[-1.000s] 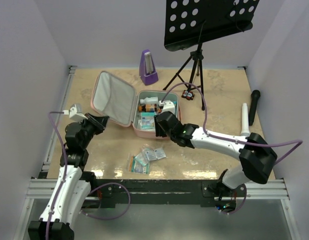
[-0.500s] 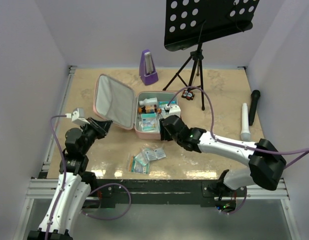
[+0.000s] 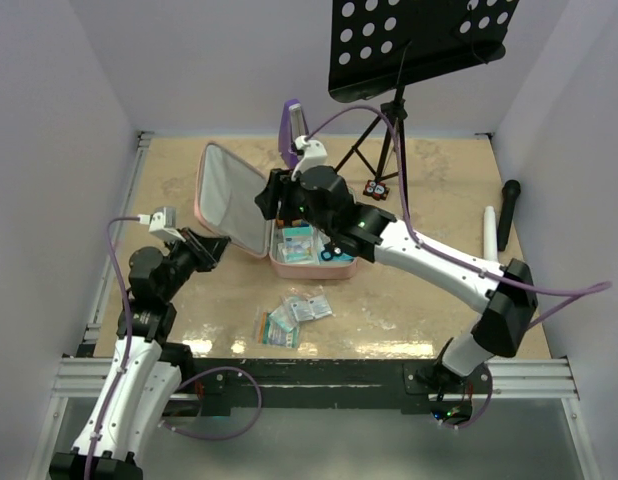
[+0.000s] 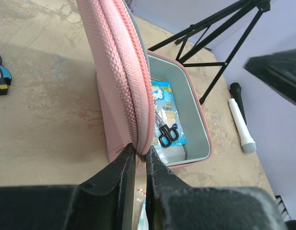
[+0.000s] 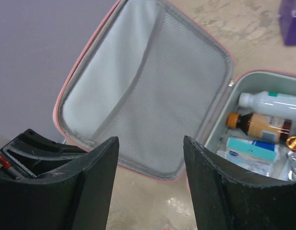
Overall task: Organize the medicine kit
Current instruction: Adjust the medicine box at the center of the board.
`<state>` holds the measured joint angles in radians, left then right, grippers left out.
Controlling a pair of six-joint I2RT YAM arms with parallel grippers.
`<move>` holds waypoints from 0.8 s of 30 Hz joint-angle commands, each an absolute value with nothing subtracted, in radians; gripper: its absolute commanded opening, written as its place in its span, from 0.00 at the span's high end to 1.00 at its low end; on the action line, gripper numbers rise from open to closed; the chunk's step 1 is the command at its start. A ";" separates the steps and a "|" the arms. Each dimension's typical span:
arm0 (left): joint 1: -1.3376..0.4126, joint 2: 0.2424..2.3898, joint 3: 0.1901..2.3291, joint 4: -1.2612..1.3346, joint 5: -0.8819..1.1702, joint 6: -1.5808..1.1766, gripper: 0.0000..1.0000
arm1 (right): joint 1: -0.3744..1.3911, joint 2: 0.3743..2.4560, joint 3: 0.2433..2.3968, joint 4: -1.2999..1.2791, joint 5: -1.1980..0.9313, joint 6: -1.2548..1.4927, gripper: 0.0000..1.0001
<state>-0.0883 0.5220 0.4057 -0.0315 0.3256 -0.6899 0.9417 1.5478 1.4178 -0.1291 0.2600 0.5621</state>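
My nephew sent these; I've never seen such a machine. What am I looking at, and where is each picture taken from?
Two robot arms are bolted to the near edge of a table. The wide picture is from a camera above and behind them; the other two are from cameras on their wrists. The left pincer is shut on the lid rim of the open pink medicine kit. The right pincer hangs open above the kit, holding nothing. Inside are bottles and scissors. Loose packets lie on the table nearby; a purple metronome and music stand are behind.
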 commanded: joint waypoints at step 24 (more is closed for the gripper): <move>-0.098 0.538 0.512 0.025 0.471 -0.566 1.00 | 0.945 1.983 1.913 -0.277 0.167 0.604 0.37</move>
